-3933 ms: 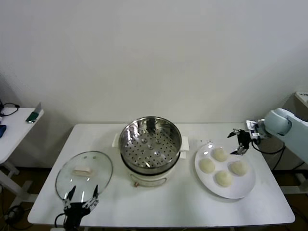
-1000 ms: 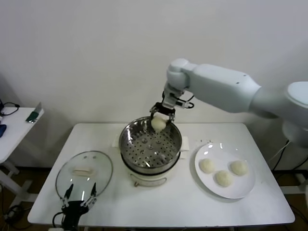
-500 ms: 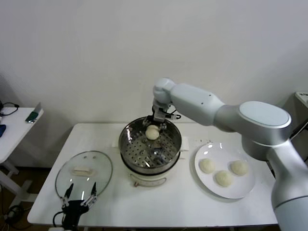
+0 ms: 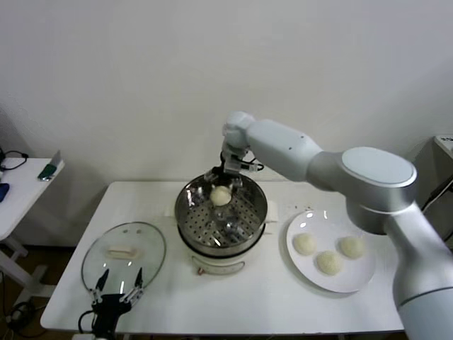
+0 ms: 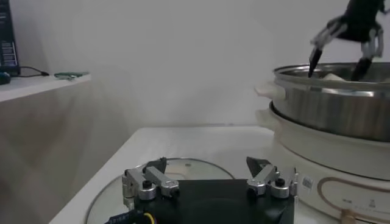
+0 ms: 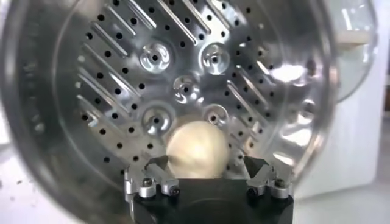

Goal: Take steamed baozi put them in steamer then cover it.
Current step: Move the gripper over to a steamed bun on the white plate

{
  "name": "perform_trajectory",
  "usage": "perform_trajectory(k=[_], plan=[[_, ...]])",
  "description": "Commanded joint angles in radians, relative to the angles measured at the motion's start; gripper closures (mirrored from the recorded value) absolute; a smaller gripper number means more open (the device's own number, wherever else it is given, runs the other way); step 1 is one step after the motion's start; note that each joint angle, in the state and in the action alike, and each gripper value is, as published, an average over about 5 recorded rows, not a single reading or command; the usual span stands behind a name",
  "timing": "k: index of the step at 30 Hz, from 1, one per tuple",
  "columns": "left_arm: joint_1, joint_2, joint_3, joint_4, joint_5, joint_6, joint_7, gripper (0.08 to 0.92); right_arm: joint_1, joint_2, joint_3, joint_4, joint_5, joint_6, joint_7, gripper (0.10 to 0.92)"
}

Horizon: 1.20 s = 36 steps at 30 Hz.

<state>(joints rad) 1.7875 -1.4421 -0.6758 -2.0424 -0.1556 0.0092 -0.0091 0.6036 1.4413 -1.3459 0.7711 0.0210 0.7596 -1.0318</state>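
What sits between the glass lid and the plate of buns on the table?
The steamer, with one baozi on its tray under the open right gripper; the head view shows it between cover and plate.

Lab-like test room: bare white wall, white table
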Motion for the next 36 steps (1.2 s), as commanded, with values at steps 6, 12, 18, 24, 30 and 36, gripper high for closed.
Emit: perform_trajectory(k=[6,12,18,24,30,36], plan=[[-0.004,0.003,0.015,0.01,0.009,-0.004,0.001,0.177,0.458,-0.451,-0.542,0.438,0.697,-0.469,-0.092,0.203],[-0.009,0.004,0.022,0.01,0.003,-0.005,0.001,0.177,0.462,-0.683,-0.68,0.652,0.673,-0.845,0.052,0.203],[-0.021,0.005,0.023,0.014,0.001,-0.001,0.003,0.177,0.373,-0.773,-0.654,0.783,0.712,-1.056,0.15,0.203],[-0.023,0.003,0.024,0.014,0.0,-0.002,0.003,0.177,0.2,-0.771,-0.544,0.767,0.632,-1.114,0.178,0.203],[-0.021,-0.001,0.02,0.018,-0.001,-0.003,0.002,0.177,-0.004,-0.735,-0.418,0.647,0.536,-1.125,0.194,0.203],[-0.02,-0.009,0.016,0.027,0.0,-0.007,0.001,0.177,-0.129,-0.675,-0.338,0.54,0.512,-1.132,0.231,0.203]])
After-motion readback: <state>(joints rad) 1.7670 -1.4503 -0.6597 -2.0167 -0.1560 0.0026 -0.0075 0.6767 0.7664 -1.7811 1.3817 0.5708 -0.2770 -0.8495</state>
